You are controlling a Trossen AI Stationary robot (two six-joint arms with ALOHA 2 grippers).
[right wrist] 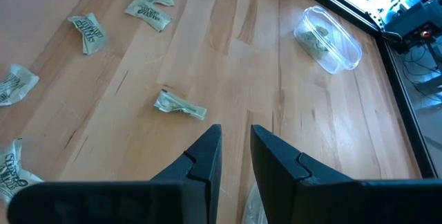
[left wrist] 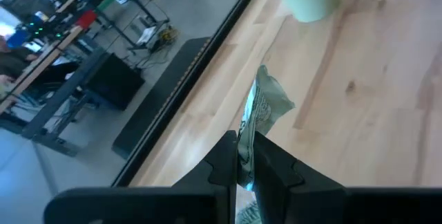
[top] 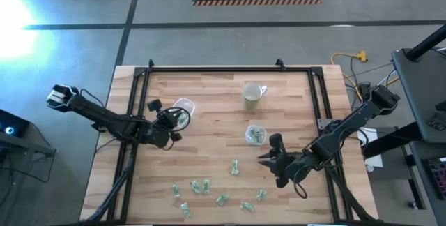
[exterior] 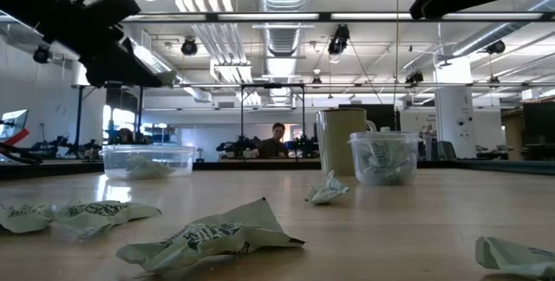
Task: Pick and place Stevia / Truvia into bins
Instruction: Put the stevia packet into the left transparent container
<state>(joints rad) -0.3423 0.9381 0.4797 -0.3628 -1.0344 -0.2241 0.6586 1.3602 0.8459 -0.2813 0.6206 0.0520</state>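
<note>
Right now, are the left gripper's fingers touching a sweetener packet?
Touching. In the left wrist view the left gripper has its fingers pinched shut on a green-and-white packet.

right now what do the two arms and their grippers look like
Both arms are dark, nearly black, jointed links. The left arm has a pale grey block at its outer end, and black cable loops by the left gripper. The right arm ends in the right gripper, with a black cable loop hanging beside it. Up close, the fingers are flat, black, matte, tapering wedges with stepped inner edges.

mug [top: 251,95]: pale, upright, toward the worktop's far edge
worktop [top: 209,149]: light wood planks, black-framed
person [exterior: 277,140]: seated far behind
</note>
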